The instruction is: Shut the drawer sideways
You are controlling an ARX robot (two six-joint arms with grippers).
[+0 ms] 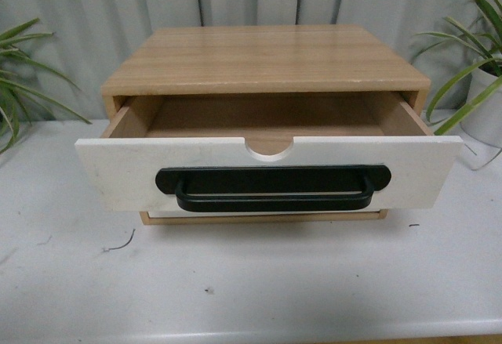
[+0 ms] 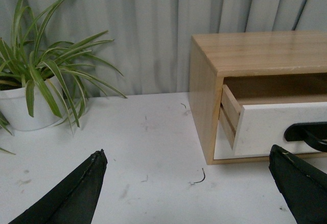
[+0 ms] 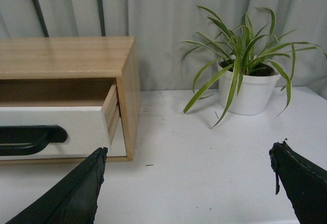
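The drawer (image 1: 267, 173) has a wide white front, a long black bar handle (image 1: 273, 189) and a half-round notch in its top edge. It stands pulled out of a wooden cabinet (image 1: 263, 58) on the white table; its inside looks empty. A plain white front shows just below it. Neither arm shows in the front view. My left gripper (image 2: 189, 183) is open and empty, low over the table off the cabinet's left front corner; the drawer (image 2: 278, 127) is ahead of it. My right gripper (image 3: 186, 183) is open and empty off the cabinet's right side, the drawer (image 3: 51, 129) ahead of it.
A potted spider plant (image 2: 36, 89) stands left of the cabinet and another (image 3: 245, 76) in a white pot stands to its right. A grey curtain hangs behind. Small bits of debris (image 1: 119, 244) lie on the white table (image 1: 251, 281) in front.
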